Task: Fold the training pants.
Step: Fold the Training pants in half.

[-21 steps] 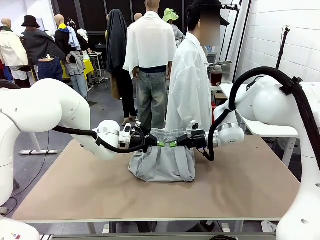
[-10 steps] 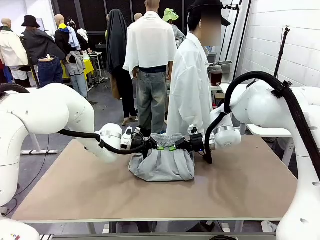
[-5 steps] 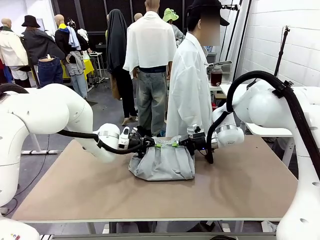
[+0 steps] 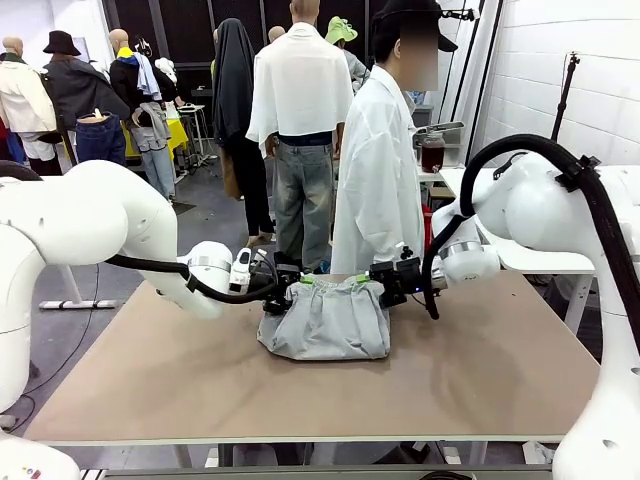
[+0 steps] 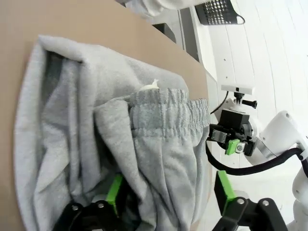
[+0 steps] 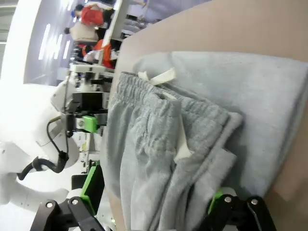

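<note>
Now the training pants [image 4: 326,320] lay in a folded grey heap on the bench [image 4: 150,385], between the two tools, waistband [image 5: 168,113] at the far side. Left tool [image 4: 297,287] stood open at the heap's left top corner, its green pads [image 5: 114,188] spread either side of the cloth, gripping nothing. Right tool [image 4: 365,283] stood open at the right top corner, fabric loose between its fingers. Outward of each tool the brown bench ran bare to its edges; a person [image 4: 378,165] in white stood just beyond. Two seconds earlier both tools had pinched the waistband and held it raised; the heap had since sunk flat
</note>
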`<state>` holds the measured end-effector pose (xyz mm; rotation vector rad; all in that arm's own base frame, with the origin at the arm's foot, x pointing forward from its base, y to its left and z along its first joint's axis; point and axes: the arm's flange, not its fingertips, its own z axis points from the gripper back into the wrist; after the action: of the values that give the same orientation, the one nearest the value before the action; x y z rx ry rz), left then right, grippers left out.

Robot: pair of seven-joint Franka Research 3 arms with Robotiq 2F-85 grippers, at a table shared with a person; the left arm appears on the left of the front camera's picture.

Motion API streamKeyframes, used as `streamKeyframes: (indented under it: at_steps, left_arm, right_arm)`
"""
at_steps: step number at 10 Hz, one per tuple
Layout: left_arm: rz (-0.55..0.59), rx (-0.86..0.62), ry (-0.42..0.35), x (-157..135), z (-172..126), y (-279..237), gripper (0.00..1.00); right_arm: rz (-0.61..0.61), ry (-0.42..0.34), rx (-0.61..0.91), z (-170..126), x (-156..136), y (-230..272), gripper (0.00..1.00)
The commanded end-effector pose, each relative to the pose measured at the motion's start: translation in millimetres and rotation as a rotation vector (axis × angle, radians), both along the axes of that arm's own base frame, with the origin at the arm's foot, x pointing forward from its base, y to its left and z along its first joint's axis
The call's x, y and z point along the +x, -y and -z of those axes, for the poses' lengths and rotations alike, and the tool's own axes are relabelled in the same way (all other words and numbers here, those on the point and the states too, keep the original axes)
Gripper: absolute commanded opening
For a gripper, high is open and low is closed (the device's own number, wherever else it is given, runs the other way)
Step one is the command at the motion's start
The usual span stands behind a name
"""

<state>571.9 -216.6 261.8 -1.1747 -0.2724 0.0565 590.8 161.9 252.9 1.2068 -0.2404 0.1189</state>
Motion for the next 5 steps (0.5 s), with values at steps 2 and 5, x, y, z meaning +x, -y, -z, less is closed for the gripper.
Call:
streamKeyframes:
  at_steps: [2, 5]
  left_arm:
    - [-0.095, 0.081, -0.004, -24, -30, -27, 1.0]
    - [-0.134, 0.129, 0.041, -50, -61, -38, 1.0]
  right_arm:
    - [0.036, -0.041, -0.163, -31, -12, 19, 1.0]
    - [0.078, 0.006, -0.256, -76, -22, 32, 1.0]
